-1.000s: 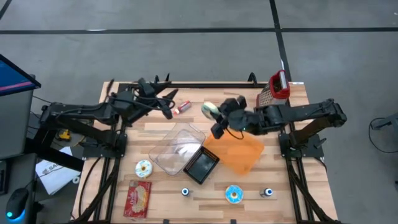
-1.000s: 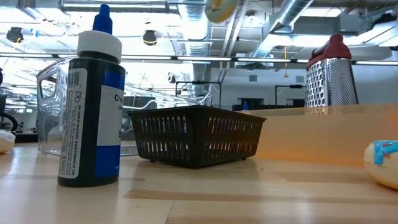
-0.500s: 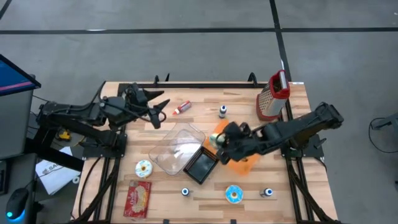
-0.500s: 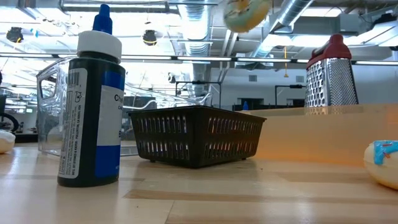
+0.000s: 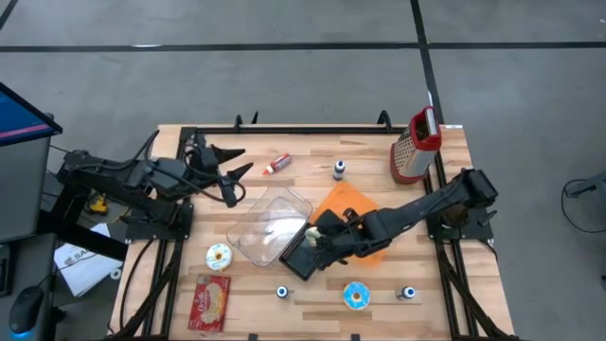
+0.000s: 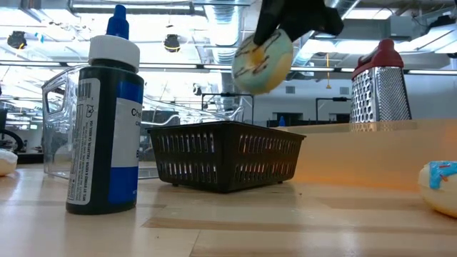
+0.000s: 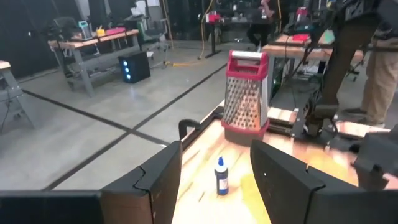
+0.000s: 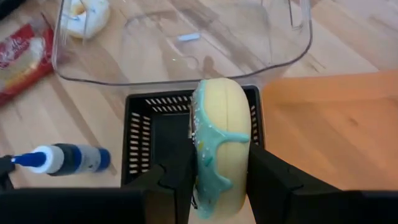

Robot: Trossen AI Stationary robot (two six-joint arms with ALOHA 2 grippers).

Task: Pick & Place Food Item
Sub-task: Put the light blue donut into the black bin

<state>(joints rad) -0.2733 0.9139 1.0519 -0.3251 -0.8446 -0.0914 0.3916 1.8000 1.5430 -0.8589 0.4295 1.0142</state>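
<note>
My right gripper (image 5: 318,233) is shut on a yellow donut with teal icing (image 8: 221,140), which hangs above the black mesh basket (image 8: 149,130) near the table's middle. In the low view the donut (image 6: 263,61) floats well above the basket (image 6: 225,153). The basket stands between a clear plastic tub (image 5: 270,225) and an orange cutting board (image 5: 343,201). My left gripper (image 5: 230,173) is open and holds nothing, raised over the table's far left part; in its own view its fingers frame the middle of the picture (image 7: 214,186). My right gripper pinches the donut across its two flat faces, the iced face (image 8: 200,155) on one finger and the bare face (image 8: 241,158) on the other. The fingers slant down from the table's right side. The donut stands on edge, lifted clear above the basket.
A metal grater with a red top (image 5: 418,144) stands at the far right. Small bottles (image 5: 338,170) (image 5: 282,292) (image 5: 407,294) and a red tube (image 5: 276,165) are scattered about. A white donut (image 5: 219,256), a blue-sprinkled donut (image 5: 357,296) and a red packet (image 5: 210,301) lie along the near side.
My right gripper has carried the donut from the far middle of the table toward the near edge and the left, sinking and tipping downward until it hangs over the basket. My left gripper has drawn back toward the table's left edge.
</note>
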